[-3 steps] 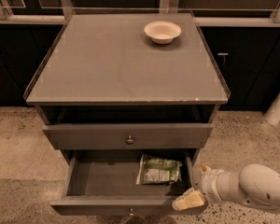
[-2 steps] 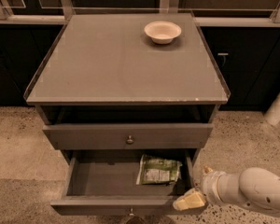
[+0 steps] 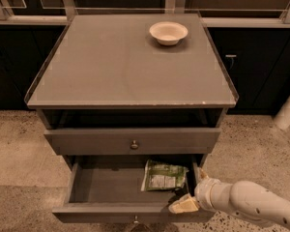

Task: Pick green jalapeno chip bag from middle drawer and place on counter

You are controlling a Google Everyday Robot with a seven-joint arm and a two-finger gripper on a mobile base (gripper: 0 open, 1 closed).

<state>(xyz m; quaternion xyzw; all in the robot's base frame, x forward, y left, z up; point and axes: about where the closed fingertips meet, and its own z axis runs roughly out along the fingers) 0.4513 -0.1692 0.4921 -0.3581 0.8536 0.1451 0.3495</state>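
Note:
The green jalapeno chip bag [image 3: 163, 175] lies flat in the right half of the open middle drawer [image 3: 101, 213], pulled out toward me. My gripper [image 3: 192, 192] comes in from the lower right on a white arm. It sits at the drawer's front right corner, just right of and below the bag, apart from it. One pale finger [image 3: 183, 205] points left over the drawer's front edge. The counter [image 3: 116, 62] is the flat grey top above.
A cream round bowl [image 3: 168, 32] stands at the counter's back right. The drawer above [image 3: 131, 141] is closed, with a round knob. Dark cabinets line the back wall. A white post [image 3: 287, 111] stands on the speckled floor at right.
The gripper and arm have crept slightly left and down toward the drawer's right corner. The bag and drawer have not moved.

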